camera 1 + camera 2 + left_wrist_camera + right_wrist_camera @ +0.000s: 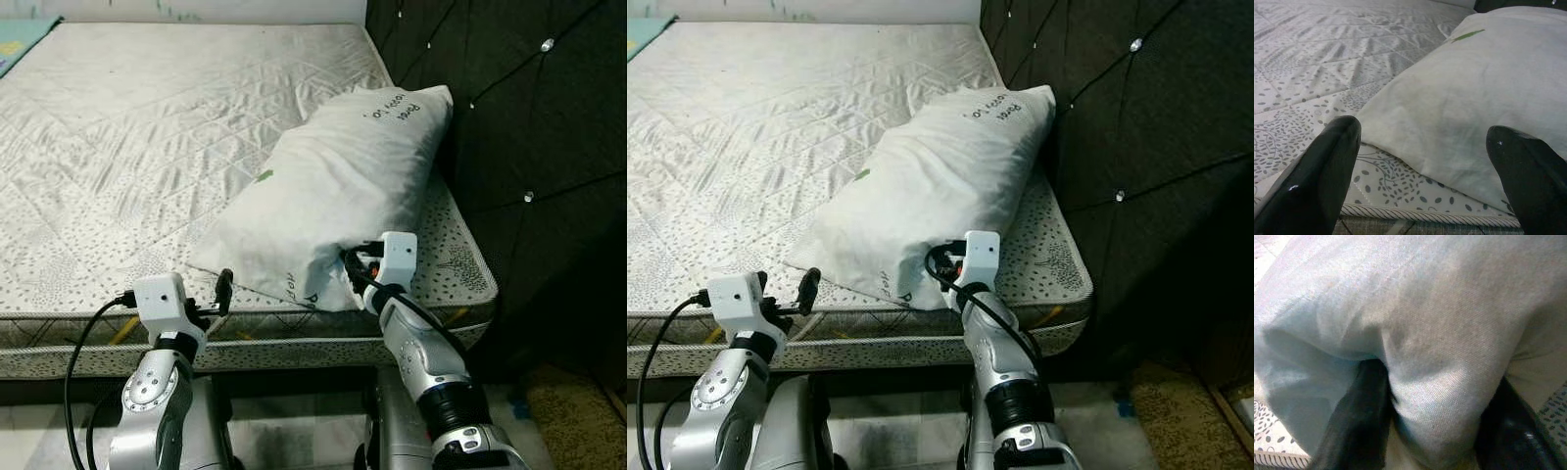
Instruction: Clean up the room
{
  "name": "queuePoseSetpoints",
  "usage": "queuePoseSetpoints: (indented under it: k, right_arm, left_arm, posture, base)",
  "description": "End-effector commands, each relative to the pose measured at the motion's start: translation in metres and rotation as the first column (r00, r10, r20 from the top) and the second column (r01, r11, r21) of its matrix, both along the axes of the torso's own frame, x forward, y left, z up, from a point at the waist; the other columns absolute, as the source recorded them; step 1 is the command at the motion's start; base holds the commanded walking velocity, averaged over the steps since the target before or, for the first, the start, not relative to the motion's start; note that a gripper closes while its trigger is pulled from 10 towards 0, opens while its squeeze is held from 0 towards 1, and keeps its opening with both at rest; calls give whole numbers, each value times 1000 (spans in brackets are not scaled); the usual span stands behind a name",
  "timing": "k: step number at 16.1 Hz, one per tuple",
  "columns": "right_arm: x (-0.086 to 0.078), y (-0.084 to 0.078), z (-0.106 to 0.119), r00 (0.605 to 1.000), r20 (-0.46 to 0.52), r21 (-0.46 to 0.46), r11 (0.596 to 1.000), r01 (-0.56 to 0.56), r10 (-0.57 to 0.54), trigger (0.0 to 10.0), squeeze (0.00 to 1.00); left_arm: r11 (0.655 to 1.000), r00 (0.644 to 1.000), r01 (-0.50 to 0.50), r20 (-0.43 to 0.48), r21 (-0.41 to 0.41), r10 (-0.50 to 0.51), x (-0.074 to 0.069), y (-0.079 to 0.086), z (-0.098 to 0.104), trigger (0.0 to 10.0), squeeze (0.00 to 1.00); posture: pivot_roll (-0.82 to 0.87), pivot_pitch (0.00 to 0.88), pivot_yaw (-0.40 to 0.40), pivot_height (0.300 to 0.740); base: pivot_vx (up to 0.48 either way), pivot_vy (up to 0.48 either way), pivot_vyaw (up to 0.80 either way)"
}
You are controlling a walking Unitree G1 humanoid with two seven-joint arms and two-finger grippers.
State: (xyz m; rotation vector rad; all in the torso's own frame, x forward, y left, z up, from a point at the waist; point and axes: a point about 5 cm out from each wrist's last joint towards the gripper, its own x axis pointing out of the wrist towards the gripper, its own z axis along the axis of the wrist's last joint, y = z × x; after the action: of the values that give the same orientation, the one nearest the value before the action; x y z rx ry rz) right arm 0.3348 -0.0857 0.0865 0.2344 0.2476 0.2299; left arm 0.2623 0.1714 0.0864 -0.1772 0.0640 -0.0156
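A white pillow (338, 191) lies on a bare quilted mattress (147, 147), set at a slant in the near right corner of the bed. Its far end leans against the dark padded headboard (509, 127) on the right, and its near end reaches almost to the front edge of the mattress. There is dark printed lettering on the pillow near the far end and again at the near corner, and a small green mark on its upper side.

The right hand (1430, 431) is at the pillow's near corner, close to the front edge of the mattress. In the right wrist view its two black fingers (1359, 421) stand on either side of a fold of the white cloth, which bulges between them, so the hand has closed on the pillow's corner.

The left hand (1422, 171) hangs at the front edge of the mattress, just beside the pillow's near left edge. Its fingers (1317, 176) are spread wide apart with nothing between them; the corded seam of the mattress and the pillow's flat edge lie beyond them.

A light blue cloth (24, 39) shows at the far left corner of the bed.
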Motion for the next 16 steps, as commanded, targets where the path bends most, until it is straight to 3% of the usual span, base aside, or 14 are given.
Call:
queuePoseSetpoints:
  k: [1,5,8,13,16]
  right_arm:
    - [6,8,14,998,55,24,1000,-20,19,0,0]
    - [6,10,11,998,50,23,999,-41,40,0,0]
    - [10,22,11,982,60,2,984,-180,179,0,0]
    - [49,8,55,913,86,-170,909,-381,399,0,0]
    - [68,-11,89,926,99,-277,904,-326,365,0,0]
  left_arm:
    - [1000,1000,0,5,11,0,0,0,1,10000,0]
    - [1000,1000,-13,6,7,13,-2,-1,1,10000,0]
    - [1000,1000,-12,-7,7,12,-4,-1,-3,10000,0]
    - [999,999,-33,12,14,33,4,1,1,10000,0]
    - [999,999,-47,17,12,47,1,1,1,10000,0]
  posture:
    - [-35,39,-8,544]
    - [-17,30,-18,544]
    - [-19,20,-21,544]
    - [-4,1,-45,544]
    - [10,0,-58,544]
  base:
    - [0,0,0]
    - [0,0,0]
    - [0,0,0]
    - [0,0,0]
    - [0,0,0]
